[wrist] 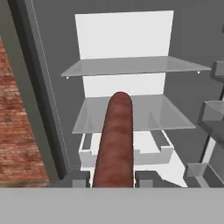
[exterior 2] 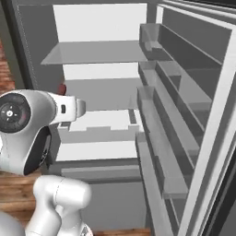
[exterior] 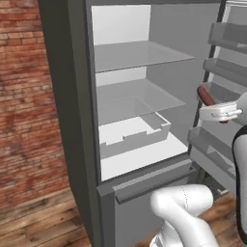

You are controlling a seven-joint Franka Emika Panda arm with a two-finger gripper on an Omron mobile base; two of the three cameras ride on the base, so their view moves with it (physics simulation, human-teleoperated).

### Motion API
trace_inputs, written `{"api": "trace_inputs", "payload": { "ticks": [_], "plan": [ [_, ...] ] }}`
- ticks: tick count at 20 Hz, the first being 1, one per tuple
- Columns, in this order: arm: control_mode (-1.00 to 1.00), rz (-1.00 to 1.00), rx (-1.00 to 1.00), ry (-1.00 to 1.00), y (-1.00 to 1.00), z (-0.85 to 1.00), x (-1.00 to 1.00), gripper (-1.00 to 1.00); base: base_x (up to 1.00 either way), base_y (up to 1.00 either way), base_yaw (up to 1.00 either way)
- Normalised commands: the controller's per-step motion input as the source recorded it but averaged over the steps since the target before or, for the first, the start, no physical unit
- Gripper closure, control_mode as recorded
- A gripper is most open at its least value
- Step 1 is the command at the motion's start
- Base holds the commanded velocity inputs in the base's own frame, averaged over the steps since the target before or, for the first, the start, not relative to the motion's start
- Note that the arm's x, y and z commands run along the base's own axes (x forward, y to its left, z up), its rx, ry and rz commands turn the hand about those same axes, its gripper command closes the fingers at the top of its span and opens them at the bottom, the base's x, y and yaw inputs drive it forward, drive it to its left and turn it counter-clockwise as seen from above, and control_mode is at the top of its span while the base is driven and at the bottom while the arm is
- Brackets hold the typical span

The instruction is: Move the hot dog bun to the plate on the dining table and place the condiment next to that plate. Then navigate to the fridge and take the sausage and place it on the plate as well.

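While clamped in the tool (wrist: 113, 183), sausage (wrist: 116, 142) reddish-brown, smooth, round-tipped, before open fridge (wrist: 127, 65) shelves

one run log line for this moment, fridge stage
stage: sausage pickup | pincer: shut on sausage | location: in front of open fridge | sausage: clear of shelves | plate placement: not yet done
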Motion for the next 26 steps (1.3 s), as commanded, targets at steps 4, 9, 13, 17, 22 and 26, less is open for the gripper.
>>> {"api": "trace_inputs", "payload": {
  "ticks": [4,9,13,17,22,26],
  "plan": [
    [1.0,0.0,0.0,0.0,0.0,0.0,0.0,1.0,-0.77,0.42,-0.3],
    [1.0,0.0,0.0,0.0,0.0,0.0,0.0,1.0,-0.62,0.49,-0.31],
    [1.0,0.0,0.0,0.0,0.0,0.0,0.0,1.0,-0.64,0.53,-0.29],
    [1.0,0.0,0.0,0.0,0.0,0.0,0.0,1.0,-0.9,0.44,-0.42],
    [1.0,0.0,0.0,0.0,0.0,0.0,0.0,1.0,-0.99,0.35,-0.5],
    [1.0,0.0,0.0,0.0,0.0,0.0,0.0,1.0,-1.0,0.14,-0.61]
  ]
}}
